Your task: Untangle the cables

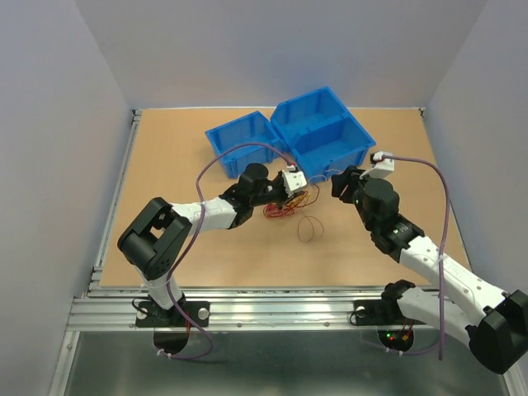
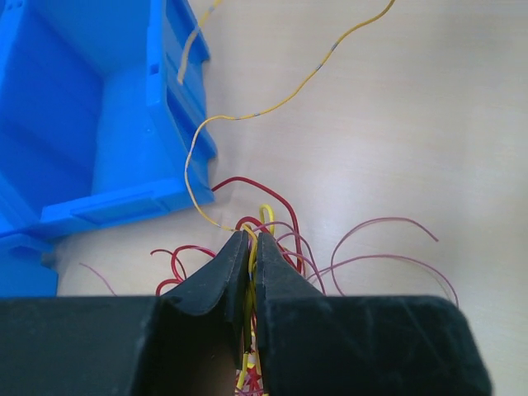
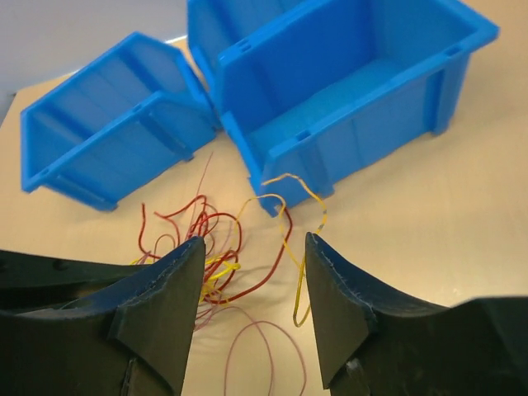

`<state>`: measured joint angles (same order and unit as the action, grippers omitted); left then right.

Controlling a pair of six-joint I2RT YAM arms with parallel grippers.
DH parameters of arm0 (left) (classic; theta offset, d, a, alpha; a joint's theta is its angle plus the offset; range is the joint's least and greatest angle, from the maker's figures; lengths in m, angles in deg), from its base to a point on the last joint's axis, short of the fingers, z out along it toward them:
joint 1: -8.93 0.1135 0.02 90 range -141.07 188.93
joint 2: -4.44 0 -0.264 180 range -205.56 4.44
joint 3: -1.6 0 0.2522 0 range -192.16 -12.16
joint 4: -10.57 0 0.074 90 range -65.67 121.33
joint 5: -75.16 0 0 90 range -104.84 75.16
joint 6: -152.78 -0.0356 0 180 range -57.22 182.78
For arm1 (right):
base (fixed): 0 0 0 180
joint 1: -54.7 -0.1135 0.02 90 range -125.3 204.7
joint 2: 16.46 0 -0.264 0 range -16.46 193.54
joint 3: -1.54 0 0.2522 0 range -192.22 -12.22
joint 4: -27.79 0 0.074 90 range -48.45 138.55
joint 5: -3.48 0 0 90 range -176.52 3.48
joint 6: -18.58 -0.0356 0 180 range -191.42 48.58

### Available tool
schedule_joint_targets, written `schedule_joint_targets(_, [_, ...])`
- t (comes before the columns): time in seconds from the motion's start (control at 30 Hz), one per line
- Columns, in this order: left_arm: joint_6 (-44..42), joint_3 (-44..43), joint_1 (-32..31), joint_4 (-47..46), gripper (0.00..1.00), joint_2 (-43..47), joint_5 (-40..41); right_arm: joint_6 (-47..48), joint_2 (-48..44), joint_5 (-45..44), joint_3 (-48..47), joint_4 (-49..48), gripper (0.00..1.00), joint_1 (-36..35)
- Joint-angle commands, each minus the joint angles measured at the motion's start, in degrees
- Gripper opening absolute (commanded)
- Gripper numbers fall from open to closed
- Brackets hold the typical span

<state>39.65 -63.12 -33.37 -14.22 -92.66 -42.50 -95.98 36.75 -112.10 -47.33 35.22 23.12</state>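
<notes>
Cables (image 1: 286, 206) bunch on the table at my left gripper (image 2: 252, 238), its jaws pinched on a yellow strand (image 2: 272, 107) among reds. My right gripper (image 3: 254, 243) hovers above, jaws wide. Beyond, that strand runs beside the blue bins (image 1: 322, 132); pulling might tighten the knot or snag it there.

We see the left bin (image 1: 239, 139) beside the right bin (image 1: 323, 130) at upper centre; the cables (image 1: 285, 208) lie on the bench (image 1: 193, 268) just below, one loop (image 1: 310, 228) apart.

overhead, two wrist close-ups on cables (image 1: 285, 209)
</notes>
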Motion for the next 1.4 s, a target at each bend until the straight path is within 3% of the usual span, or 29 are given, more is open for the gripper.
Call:
schedule_joint_targets(0.0, [-3.31,0.33,-0.06,0.57,0.0,2.53,-4.94,3.46,1.45,8.08,-4.44,-1.32,0.58,-0.07])
schedule_joint_targets(0.37, [-7.27,-1.6,-0.06,6.73,0.0,2.18,-6.53,4.52,9.54,14.77,-6.89,-1.32,0.57,-0.07])
schedule_joint_targets(0.63, [-9.82,-1.16,0.12,9.01,0.0,3.67,-8.55,5.75,15.43,24.44,-9.18,-0.97,0.53,-0.07])
schedule_joint_targets(0.77, [-9.74,-2.21,0.82,10.5,0.13,3.41,-9.86,5.57,17.53,24.44,-9.62,-0.71,0.53,-0.07])
schedule_joint_targets(0.9, [-8.24,-3.18,2.92,11.12,0.25,3.15,-11.54,4.7,20.17,21.64,-11.03,1.22,0.07,-0.16])
schedule_joint_targets(0.97, [-7.89,-3.44,3.37,11.12,0.29,3.06,-11.54,4.43,20.18,21.1,-11.56,1.76,0.01,-0.07])
schedule_joint_targets(1.03, [-7.8,-3.53,3.46,11.21,0.37,3.14,-11.1,4.08,18.78,20.57,-11.29,1.76,0.01,-0.07])
schedule_joint_targets(1.17, [-7.71,-3.71,3.46,11.3,0.38,3.23,-9.52,4.34,14.21,19.87,-10.15,2.2,0.02,-0.07])
schedule_joint_targets(1.2, [-7.71,-3.62,3.46,11.3,0.38,3.41,-9.34,5.21,13.07,20.22,-10.06,2.2,0.23,-0.07])
schedule_joint_targets(1.27, [-7.8,-3.45,3.54,11.21,0.38,3.76,-9.34,6.36,12.97,21.97,-10.24,2.63,0.46,-0.16])
schedule_joint_targets(1.37, [-7.98,-3.27,3.72,11.3,0.36,4.55,-9.17,7.07,15.77,24.7,-11.29,3.51,0.49,-0.07])
